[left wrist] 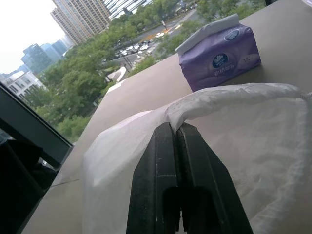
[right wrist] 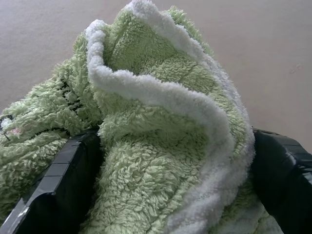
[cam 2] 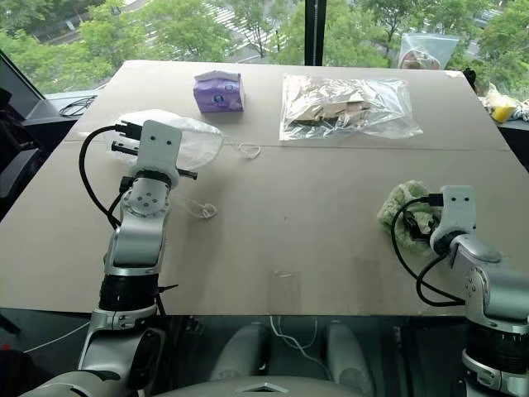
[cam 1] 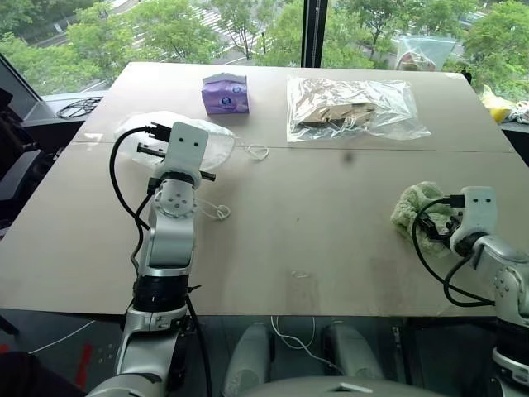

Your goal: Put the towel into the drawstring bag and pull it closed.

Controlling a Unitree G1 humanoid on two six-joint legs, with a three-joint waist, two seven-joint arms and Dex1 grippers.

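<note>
Both grippers engaged: left gripper (left wrist: 179, 146) pinches drawstring bag (left wrist: 234, 126); right gripper (right wrist: 165, 185) apparently straddles towel (right wrist: 161, 122).

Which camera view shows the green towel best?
The right wrist view: the towel is close, lying between the right pincer fingers, its white edge plain. Both eye views show it small on the table, partly behind that arm.
</note>
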